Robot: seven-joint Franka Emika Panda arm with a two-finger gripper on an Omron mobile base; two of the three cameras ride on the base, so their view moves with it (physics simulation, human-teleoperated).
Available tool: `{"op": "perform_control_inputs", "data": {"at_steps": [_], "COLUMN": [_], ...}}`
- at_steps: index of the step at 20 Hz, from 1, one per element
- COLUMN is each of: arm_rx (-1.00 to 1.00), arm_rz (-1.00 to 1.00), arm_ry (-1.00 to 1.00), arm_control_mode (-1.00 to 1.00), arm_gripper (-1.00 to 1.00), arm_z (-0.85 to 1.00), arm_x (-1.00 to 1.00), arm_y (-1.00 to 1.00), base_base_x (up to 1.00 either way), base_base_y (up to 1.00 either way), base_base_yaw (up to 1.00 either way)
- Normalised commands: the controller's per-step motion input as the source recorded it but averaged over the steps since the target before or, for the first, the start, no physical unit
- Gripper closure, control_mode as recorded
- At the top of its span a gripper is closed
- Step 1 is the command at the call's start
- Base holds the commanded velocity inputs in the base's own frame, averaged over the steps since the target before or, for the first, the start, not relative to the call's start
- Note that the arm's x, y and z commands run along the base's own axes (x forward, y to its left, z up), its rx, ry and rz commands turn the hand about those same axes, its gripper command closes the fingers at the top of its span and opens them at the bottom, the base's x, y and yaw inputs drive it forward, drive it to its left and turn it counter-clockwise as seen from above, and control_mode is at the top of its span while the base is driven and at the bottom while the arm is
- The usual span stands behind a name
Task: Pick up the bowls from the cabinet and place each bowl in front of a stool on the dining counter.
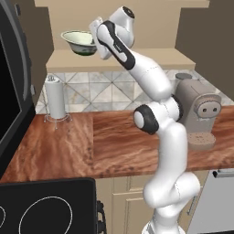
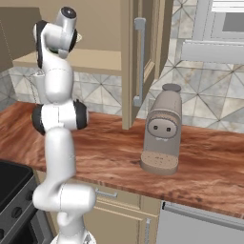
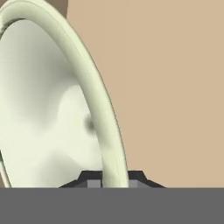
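Bowl (image 1: pixel 78 42): glossy glazed ceramic, smooth pale cream-green interior (image 3: pixel 48 109) with soft highlights, dark green exterior. Cabinet (image 1: pixel 114 59): matt tan wood, flat and unpatterned; the door (image 2: pixel 143 57) carries a brushed grey metal bar handle (image 2: pixel 139 62). Countertop (image 1: pixel 68 146): polished reddish-brown wood with pronounced grain and a slight sheen. Backsplash (image 1: pixel 105 93): smooth stone-look tiles in grey and beige triangles. Coffee machine (image 2: pixel 162 133): matt taupe plastic, with a speckled brown base at its front. Paper towel roll (image 1: pixel 55 98): white paper on a thin wire metal stand. Stove top (image 1: pixel 45 205): glossy black glass.
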Motion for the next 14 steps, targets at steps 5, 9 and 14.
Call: {"op": "perform_control_inputs", "data": {"at_steps": [5, 9, 14], "arm_rx": [0.00, 0.00, 0.00], "arm_rz": [-0.10, -0.08, -0.07], "arm_ry": [0.00, 0.00, 0.00], "arm_control_mode": [-1.00, -1.00, -1.00], "arm_gripper": [1.00, 1.00, 1.00], "arm_z": [0.14, 0.29, 0.37], "arm_x": [-0.55, -0.51, -0.52], "arm_y": [-0.12, -0.06, -0.03], "base_base_x": [0.00, 0.00, 0.00], "base_base_y": [0.00, 0.00, 0.00], "base_base_yaw": [0.00, 0.00, 0.00]}}
